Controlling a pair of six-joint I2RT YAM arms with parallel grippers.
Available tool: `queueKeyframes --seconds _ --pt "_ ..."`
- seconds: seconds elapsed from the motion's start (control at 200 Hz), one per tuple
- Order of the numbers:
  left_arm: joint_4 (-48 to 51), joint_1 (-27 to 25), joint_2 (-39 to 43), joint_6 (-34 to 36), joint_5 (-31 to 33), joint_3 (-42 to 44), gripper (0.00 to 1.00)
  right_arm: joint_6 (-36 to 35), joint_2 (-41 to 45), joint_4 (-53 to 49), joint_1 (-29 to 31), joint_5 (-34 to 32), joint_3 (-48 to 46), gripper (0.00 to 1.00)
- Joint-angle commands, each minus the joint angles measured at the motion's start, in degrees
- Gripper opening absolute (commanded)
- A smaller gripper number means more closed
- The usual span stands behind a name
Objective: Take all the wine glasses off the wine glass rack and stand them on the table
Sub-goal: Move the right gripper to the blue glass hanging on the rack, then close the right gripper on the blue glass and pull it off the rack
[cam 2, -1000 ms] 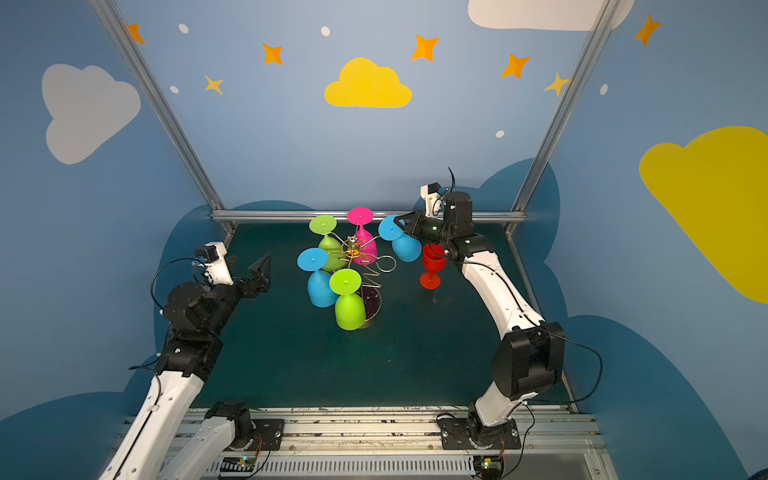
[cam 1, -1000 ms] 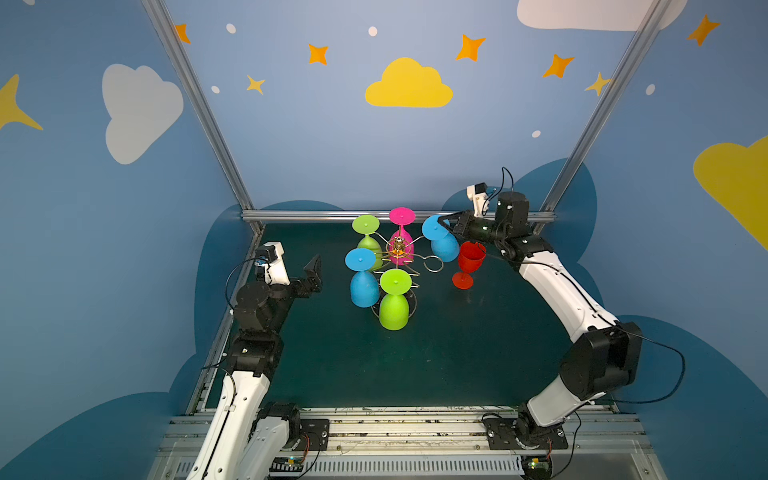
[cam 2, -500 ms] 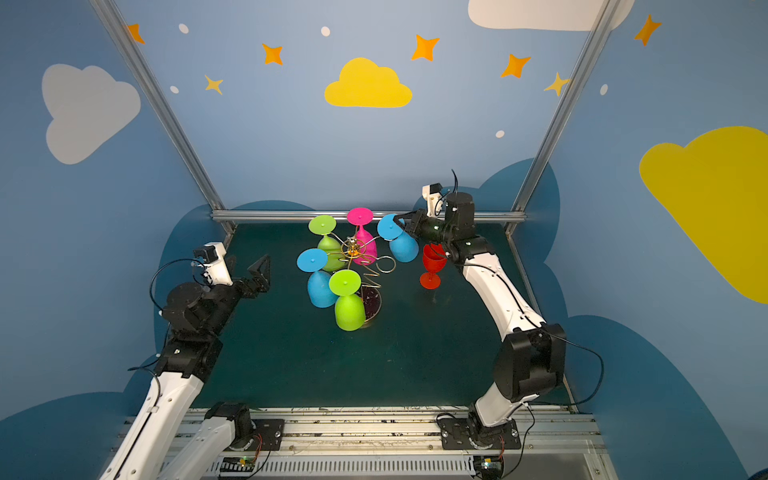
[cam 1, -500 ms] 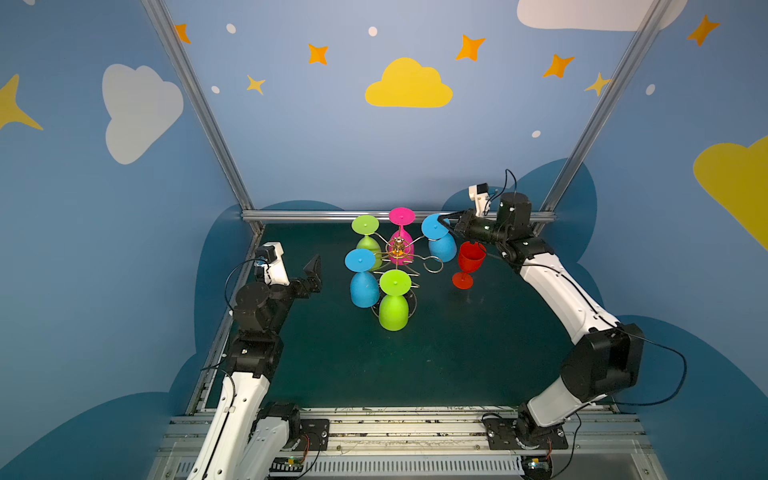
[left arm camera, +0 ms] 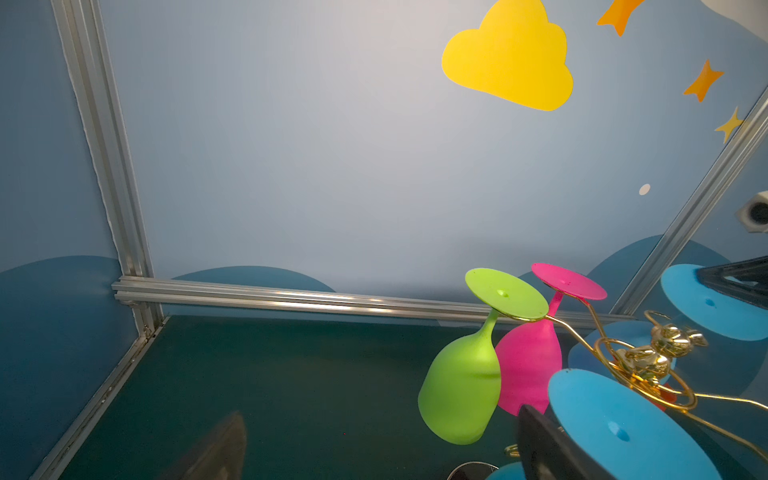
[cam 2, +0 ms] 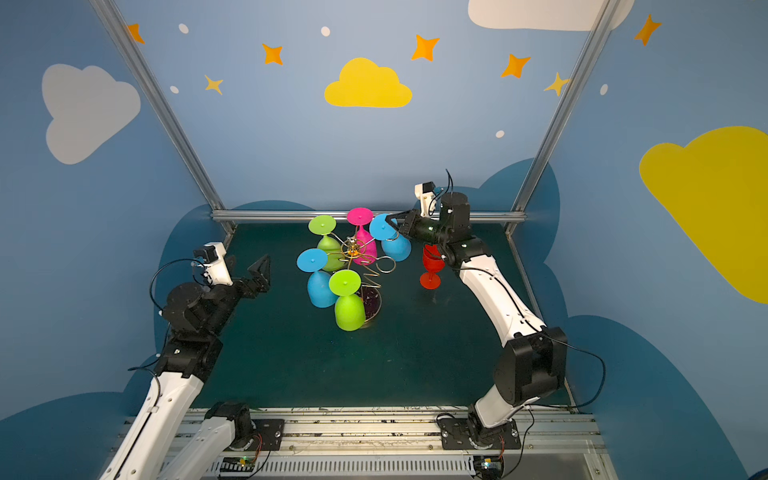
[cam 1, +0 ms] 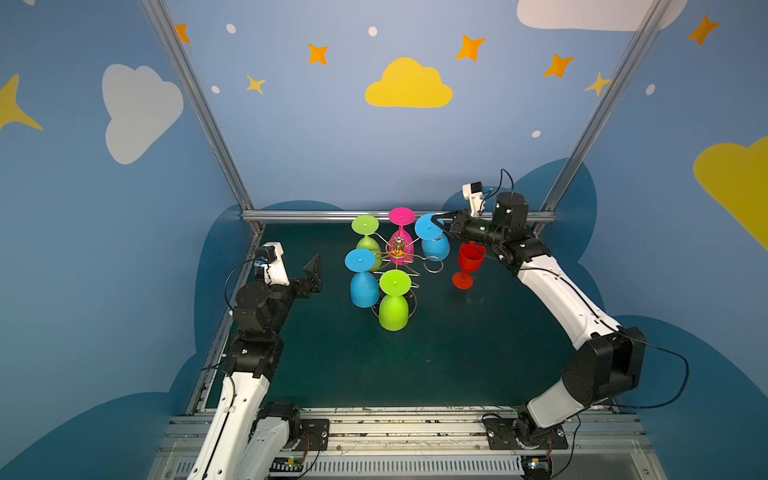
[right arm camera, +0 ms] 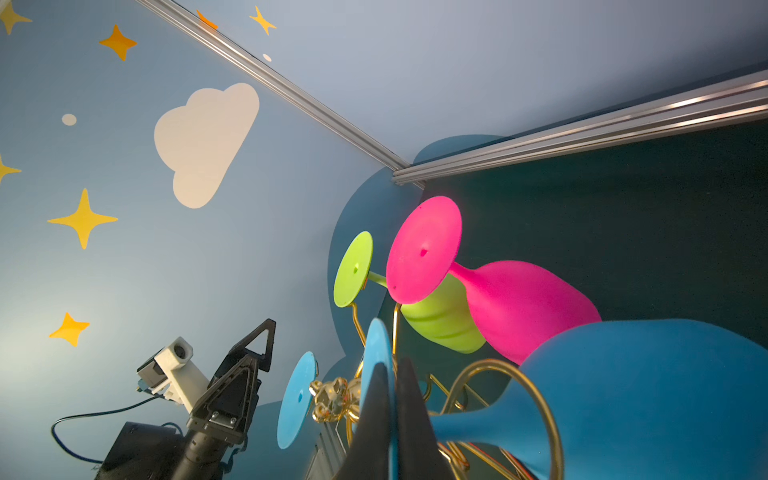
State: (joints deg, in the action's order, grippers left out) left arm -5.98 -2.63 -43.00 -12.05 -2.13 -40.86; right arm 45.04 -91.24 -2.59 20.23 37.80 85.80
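The right claw (cam 1: pixel 438 219) is closed tightly on the round foot of the blue wine glass (cam 1: pixel 435 248), which it holds upside down at the far right arm of the wine glass rack (cam 1: pixel 398 248). The left claw (left arm camera: pixel 380 415) stands wide open, holding nothing, left of the rack. A red glass (cam 1: pixel 468 259) stands upright on the table (cam 1: pixel 415 365), just right of the rack.
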Motion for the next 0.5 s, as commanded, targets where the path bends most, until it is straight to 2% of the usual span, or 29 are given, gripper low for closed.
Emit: queueKeyframes --seconds 0.0,0.491 --pt "-0.44 0.25 0.72 -0.34 -0.30 0.39 0.99 -0.47 0.85 0.96 1.04 0.66 -0.37 0.00" --pt "-0.42 0.24 0.81 -0.31 -0.33 0.35 0.99 -2.63 4.15 -2.04 2.81 -1.04 -3.99 0.00"
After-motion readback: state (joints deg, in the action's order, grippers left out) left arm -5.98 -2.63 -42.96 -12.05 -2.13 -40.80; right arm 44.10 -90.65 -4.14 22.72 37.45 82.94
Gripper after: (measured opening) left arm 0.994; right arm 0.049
